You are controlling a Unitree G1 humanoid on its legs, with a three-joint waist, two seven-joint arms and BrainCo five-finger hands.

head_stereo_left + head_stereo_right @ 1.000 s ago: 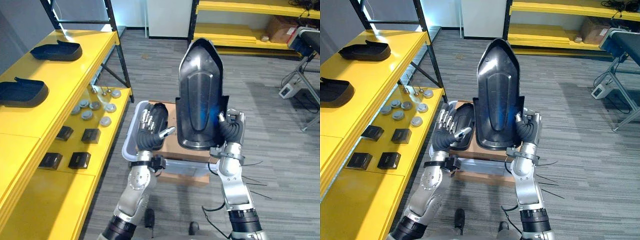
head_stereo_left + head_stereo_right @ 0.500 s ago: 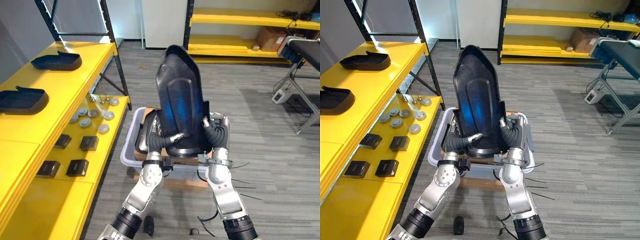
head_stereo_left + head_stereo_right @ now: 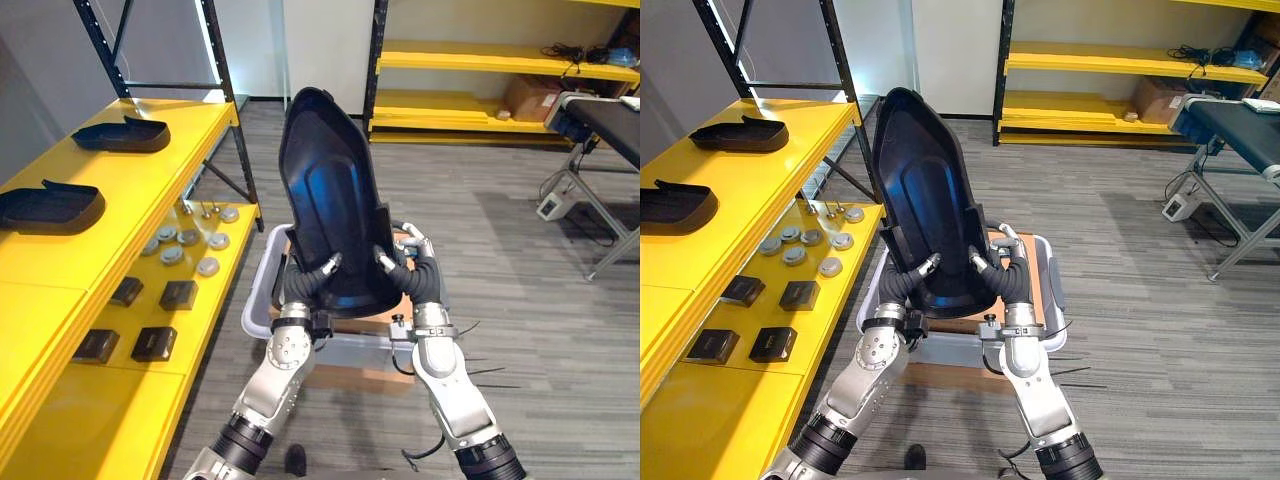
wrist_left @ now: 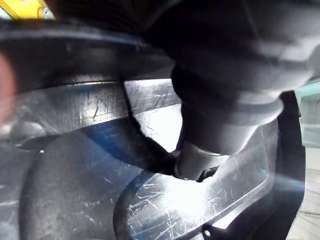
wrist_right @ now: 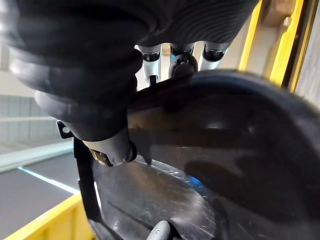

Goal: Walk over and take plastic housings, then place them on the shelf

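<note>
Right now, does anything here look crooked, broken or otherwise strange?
Only slightly: the plastic housing, pinched between the left hand and the right hand, leans toward the yellow shelf, and its glossy face shows fine scratches in the left wrist view. Nothing looks spilled or broken.

Bright even indoor light, bluish sheen on the plastic housing (image 3: 325, 200), white glare on it up close, soft shadows.

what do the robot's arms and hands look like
The left arm and right arm are silver-grey, built of rounded segments, each with a black ring further back. The left hand and right hand each wear a dark ribbed cover over the wrist and the back of the hand. Their fingers and thumbs have silver tips.
</note>
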